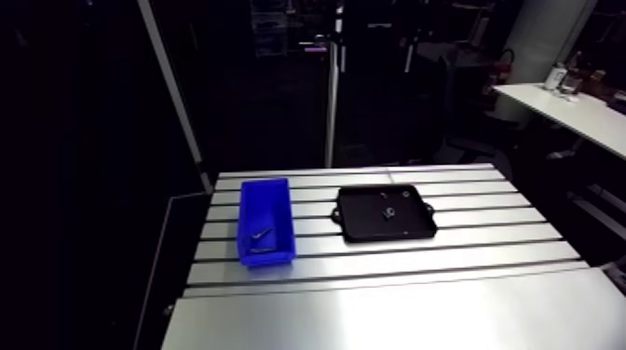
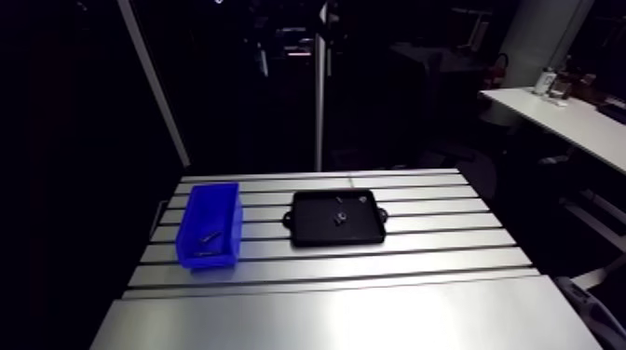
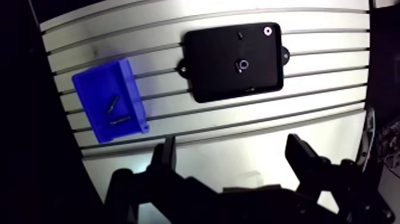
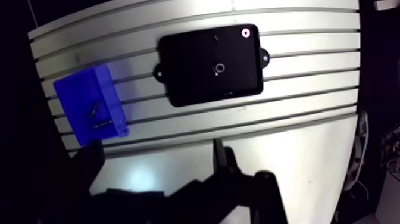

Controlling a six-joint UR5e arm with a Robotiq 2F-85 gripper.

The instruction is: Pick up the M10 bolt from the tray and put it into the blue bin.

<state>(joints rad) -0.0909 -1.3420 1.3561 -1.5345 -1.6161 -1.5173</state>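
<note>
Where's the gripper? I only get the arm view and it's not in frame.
Observer: In the wrist view the gripper hangs well above bare table, with the blue bin and the tray ahead of it.
Operator: Open or shut?
Observer: Open, nothing between its fingers.
Operator: What's on the tray? Just specks here.
Observer: A pale ring lies in one corner.

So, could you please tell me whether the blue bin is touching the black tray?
Apart. The wrist view shows a strip of bare slotted table running between the blue bin and the black tray.
</note>
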